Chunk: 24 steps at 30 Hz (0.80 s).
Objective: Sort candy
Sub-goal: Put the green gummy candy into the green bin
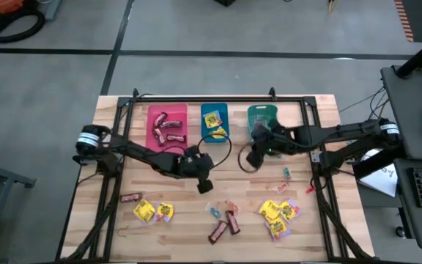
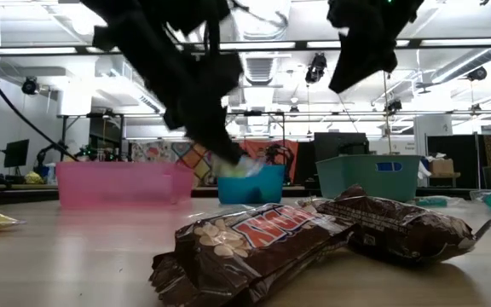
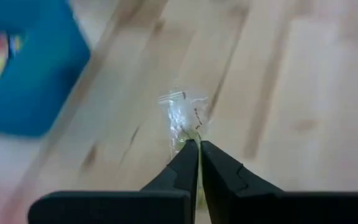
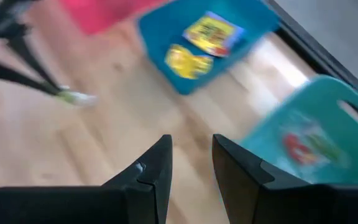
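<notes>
My left gripper (image 3: 199,148) is shut on a small clear twist-wrapped candy (image 3: 184,115). It hangs over the middle of the table, in front of the blue bin (image 1: 215,121). In the low view the candy (image 2: 241,167) sits at my left gripper's tip (image 2: 225,152). My right gripper (image 4: 191,152) stands open and empty, raised near the teal bin (image 1: 264,117). Brown bars (image 1: 223,224), yellow packets (image 1: 153,211) and more yellow packets (image 1: 277,213) lie flat near the front edge. My left gripper pinches one end of the clear wrapper (image 3: 189,138) between its two fingertips. The fingers slant down toward the table. The rest of the candy sticks out beyond the tips, lifted clear of the wood.
A pink bin (image 1: 167,126) with brown bars stands at the back left. The blue bin holds yellow packets (image 4: 197,46). A small teal piece (image 1: 287,173) lies right of centre. A lone brown bar (image 1: 130,197) lies near the left. Black frame rails (image 1: 218,100) border the table.
</notes>
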Motion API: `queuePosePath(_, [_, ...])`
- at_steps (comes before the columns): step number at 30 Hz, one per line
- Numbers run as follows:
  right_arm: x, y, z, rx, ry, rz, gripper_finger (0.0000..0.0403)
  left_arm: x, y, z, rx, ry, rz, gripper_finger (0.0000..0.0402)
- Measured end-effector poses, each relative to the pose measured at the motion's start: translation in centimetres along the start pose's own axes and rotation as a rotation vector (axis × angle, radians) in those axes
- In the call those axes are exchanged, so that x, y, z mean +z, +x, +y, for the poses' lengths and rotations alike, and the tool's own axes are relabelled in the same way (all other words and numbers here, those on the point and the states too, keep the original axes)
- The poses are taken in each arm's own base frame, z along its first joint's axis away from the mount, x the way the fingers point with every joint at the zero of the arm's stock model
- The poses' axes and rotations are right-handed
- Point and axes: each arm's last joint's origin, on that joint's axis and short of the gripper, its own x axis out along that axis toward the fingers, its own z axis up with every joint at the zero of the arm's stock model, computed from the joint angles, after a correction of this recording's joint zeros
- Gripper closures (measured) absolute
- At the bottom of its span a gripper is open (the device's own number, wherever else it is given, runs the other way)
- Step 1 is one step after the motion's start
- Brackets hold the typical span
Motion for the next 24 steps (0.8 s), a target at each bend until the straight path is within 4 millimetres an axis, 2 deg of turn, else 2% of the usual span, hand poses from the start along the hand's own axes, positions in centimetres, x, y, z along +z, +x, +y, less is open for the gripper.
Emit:
queuePosePath(6, [-1.6, -0.3, 3.1, 0.140, -0.088, -0.100, 0.0296, 2.1, -3.9, 0.0, -0.137, 0.076, -0.219, 0.0401])
queuePosePath(11, [-3.1, -0.2, 5.7, 0.300, -0.274, -0.286, 0.0296, 2.1, -6.2, 0.1, -0.301, 0.113, -0.451, 0.0401])
queuePosePath(15, [-4.3, 0.0, 6.9, 0.376, -0.389, -0.488, 0.0296, 0.6, -6.1, 0.7, -0.324, 0.095, -0.537, 0.0401])
queuePosePath(18, [-4.6, 0.1, 6.9, 0.400, -0.374, -0.600, 0.0296, -0.1, -5.9, 0.9, -0.337, 0.067, -0.586, 0.0401])
queuePosePath(24, [-4.9, 0.4, 6.8, 0.408, -0.349, -0.618, 0.0277, -0.3, -5.7, 0.9, -0.353, 0.036, -0.639, 0.0402])
